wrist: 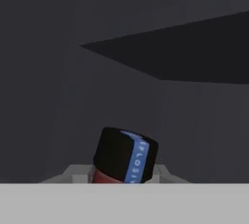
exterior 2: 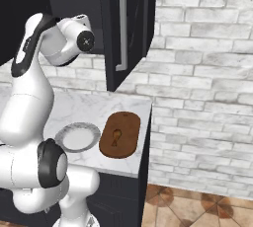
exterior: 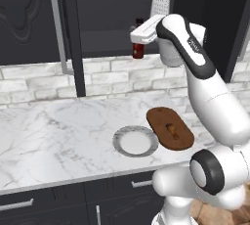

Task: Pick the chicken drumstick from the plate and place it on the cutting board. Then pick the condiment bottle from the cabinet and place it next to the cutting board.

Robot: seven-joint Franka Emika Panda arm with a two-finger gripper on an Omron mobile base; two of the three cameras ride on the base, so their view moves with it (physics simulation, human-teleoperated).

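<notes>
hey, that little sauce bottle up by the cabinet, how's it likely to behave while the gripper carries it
The condiment bottle looks slim and tall for its base, so it probably tips easily if nudged sideways. It seems rigid, likely smooth, so it may slip in a light grip. Its black cap sits very close to the hand camera; the fingers grip the bottle.

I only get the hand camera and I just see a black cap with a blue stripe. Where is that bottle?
Observer: The condiment bottle hangs in the robot's gripper, just in front of the open cabinet.
Operator: Is the chicken still on the plate?
Observer: No, the chicken drumstick lies on the cutting board.
Operator: So what's on the plate?
Observer: Nothing. The plate sits bare on the counter, just left of the board.
Operator: Anything in the cabinet?
Observer: A metal grater stands behind the hand.
</notes>
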